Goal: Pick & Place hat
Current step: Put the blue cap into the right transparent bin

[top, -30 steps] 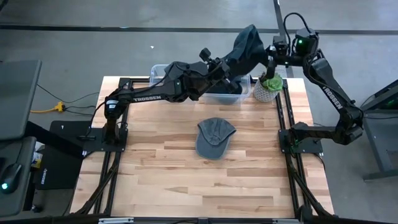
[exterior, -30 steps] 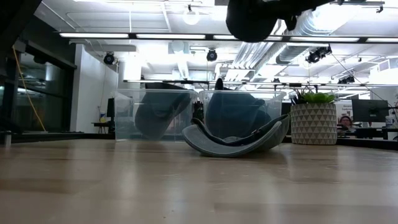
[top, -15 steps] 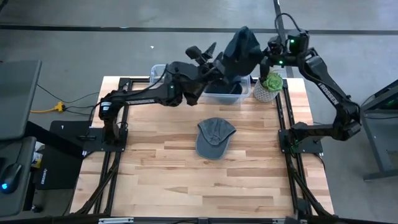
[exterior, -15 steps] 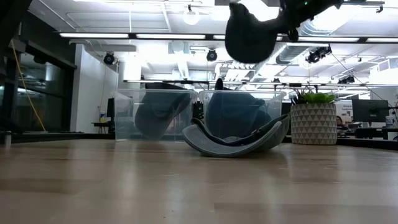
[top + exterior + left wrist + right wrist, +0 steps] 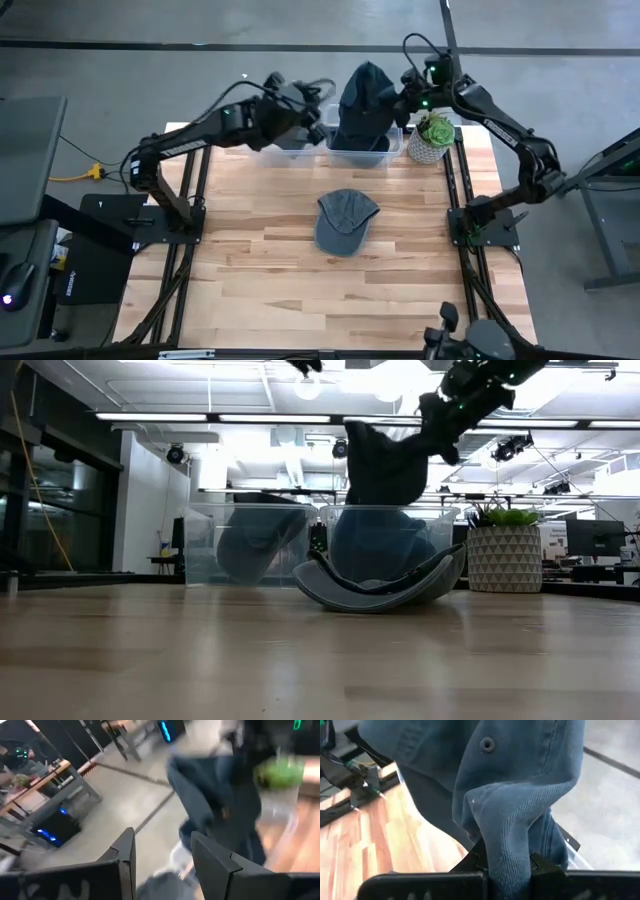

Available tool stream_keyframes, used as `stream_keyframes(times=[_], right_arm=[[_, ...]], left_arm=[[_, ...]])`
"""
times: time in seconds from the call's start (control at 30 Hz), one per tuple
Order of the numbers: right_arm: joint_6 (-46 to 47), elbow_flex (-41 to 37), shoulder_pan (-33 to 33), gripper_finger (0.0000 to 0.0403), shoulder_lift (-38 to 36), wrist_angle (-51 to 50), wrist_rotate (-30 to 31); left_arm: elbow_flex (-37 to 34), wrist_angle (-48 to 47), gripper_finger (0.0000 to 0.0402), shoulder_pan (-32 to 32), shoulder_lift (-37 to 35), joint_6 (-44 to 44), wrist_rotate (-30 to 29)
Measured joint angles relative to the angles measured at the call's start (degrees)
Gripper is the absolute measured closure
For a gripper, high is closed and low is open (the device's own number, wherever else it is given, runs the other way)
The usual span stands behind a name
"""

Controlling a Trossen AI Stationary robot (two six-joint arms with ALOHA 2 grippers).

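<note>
Blue corduroy hat (image 5: 362, 100) is pinched in the right gripper (image 5: 404, 92) and hangs above the clear bin (image 5: 362, 150) at the table's (image 5: 270, 280) far edge. The left gripper (image 5: 312, 100) is held beside it over the neighbouring bin, fingers (image 5: 216, 865) spread and empty. A grey cap (image 5: 345, 221) lies mid-table.

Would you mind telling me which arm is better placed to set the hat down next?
The right: its tool is shut on the hat above the bin. The left tool is open and empty.
</note>
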Motion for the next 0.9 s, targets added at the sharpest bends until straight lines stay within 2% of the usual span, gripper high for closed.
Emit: stream_keyframes(times=[0.17, 0.23, 0.33, 0.4, 0.47, 0.53, 0.8, 0.9], right_arm=[[-0.4, -1.3, 0.0, 0.0390, 1.6, 0.9, 1.6], [0.7, -4.0, 0.0, 0.0390, 1.5, 3.5, 2.0], [3.9, -9.3, -0.2, 0.0390, 1.5, 7.5, 1.9], [6.2, -12.5, 0.4, 0.0390, 1.6, 12.2, 1.9], [8.6, -15.0, 1.3, 0.0390, 1.6, 15.9, 4.1], [9.6, -16.6, 2.0, 0.0390, 1.6, 17.4, 5.7], [9.4, -17.7, 5.2, 0.0390, 1.6, 19.0, 10.3], [9.3, -17.7, 5.9, 0.0369, 1.5, 19.1, 10.2]], left_arm=[[-7.2, -1.4, 0.0277, -0.2, -4.3, -2.4, 2.2], [-11.2, 3.9, 0.0277, -0.3, -5.4, -3.5, 3.3], [-20.0, 4.3, 0.0277, 0.4, -10.4, -5.0, 5.5], [-25.8, 14.6, 0.0277, 0.6, -13.1, -5.1, 6.9], [-32.7, 16.8, 0.0277, 1.1, -17.8, -5.3, 9.4], [-38.5, 25.4, 0.0277, 1.7, -21.3, -5.4, 11.1], [-59.8, 43.1, 0.0277, 3.6, -38.4, -10.1, 18.3], [-65.6, 46.8, 0.0277, 4.9, -43.0, -11.9, 21.0]])
